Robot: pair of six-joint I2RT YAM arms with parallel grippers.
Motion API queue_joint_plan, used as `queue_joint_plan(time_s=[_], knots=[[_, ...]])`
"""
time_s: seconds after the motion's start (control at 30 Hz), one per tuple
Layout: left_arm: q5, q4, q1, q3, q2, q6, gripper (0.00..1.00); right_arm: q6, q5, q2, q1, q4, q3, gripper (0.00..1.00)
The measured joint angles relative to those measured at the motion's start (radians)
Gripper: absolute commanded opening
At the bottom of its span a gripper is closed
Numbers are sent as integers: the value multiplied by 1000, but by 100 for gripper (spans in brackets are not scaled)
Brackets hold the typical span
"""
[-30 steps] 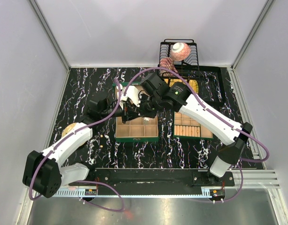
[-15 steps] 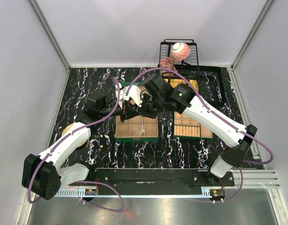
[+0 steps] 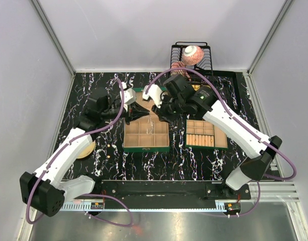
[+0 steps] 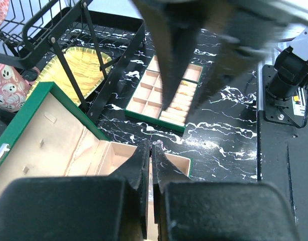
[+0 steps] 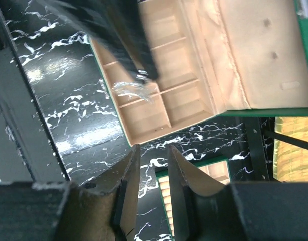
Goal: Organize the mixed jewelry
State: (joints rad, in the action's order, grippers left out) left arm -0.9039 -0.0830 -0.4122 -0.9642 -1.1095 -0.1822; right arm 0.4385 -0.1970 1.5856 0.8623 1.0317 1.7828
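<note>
Presently catalogued, on a black marble-patterned table with white veins (image 3: 94, 95):

1. Left gripper (image 4: 150, 146), black, two fingers pressed flat together. It pinches a thin silvery chain (image 5: 130, 91) at its tips. The chain hangs blurred below them, over the middle compartments of item 3; whether it touches the lining cannot be told.

2. Right gripper (image 5: 151, 150), fingers parted with a clear gap, nothing between them. In the overhead view it faces the left gripper tip to tip, just beside it, above the far edge of item 3.

3. Green rectangular box with beige lining and a grid of square compartments (image 3: 146, 149), its beige-padded lid (image 5: 254, 50) raised at the far side.

4. Second green box with beige lining and rows of padded rolls (image 3: 206, 146), to the right of item 3 and apart from it.

5. Round gold-coloured plate (image 3: 85, 149), left of item 3, partly hidden under the left arm.

6. Two tiny pale specks (image 3: 114, 145) on the table between plate and item 3, too small to identify.

7. Black wire dish rack (image 3: 191, 68) at the far edge, holding a red-and-white patterned bowl (image 3: 192, 54)
</note>
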Motion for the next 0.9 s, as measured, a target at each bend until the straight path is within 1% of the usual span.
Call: queue_joint_plan(time_s=[0.23,0.5,0.9], knots=[[16,-122,0,-92,19,-32,0,-28,-37,-40,-102,-91,-69,33],[71,-254,0,-183,28,-20,0,-53,-79,-91,-119,-203,-120,32],[199,-373,-5,-266,28,124,0,-80,-164,-91,-121,-268,-143,31]])
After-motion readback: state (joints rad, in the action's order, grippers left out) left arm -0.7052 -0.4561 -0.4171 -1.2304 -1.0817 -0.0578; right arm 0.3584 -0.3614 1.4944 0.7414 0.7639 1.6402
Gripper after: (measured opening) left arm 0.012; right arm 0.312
